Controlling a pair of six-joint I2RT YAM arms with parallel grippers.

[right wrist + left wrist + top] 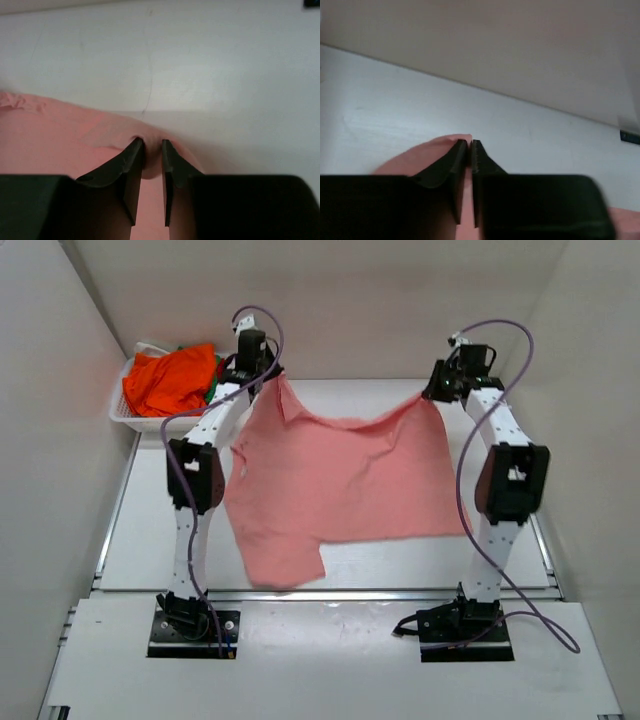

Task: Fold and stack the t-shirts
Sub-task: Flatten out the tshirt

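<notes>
Aloft, the salmon-pink t-shirt (340,480) hangs spread. I pinch its edge in the left end effector (469,142) and right end effector (152,141).

The scene is viewed whole from a fixed camera set high above and behind the arm bases (195,625), tilted down and forward across the worktop (150,535) to the back wall (340,310). Each wrist view is taken from just behind its own tool, very close: the left tool (470,143) is seen pointing low over the worktop, the right tool (152,142) angled down at it. The salmon-pink t-shirt (340,480) is shared by all three views, its pinched edges being shown close up at the wrists.
</notes>
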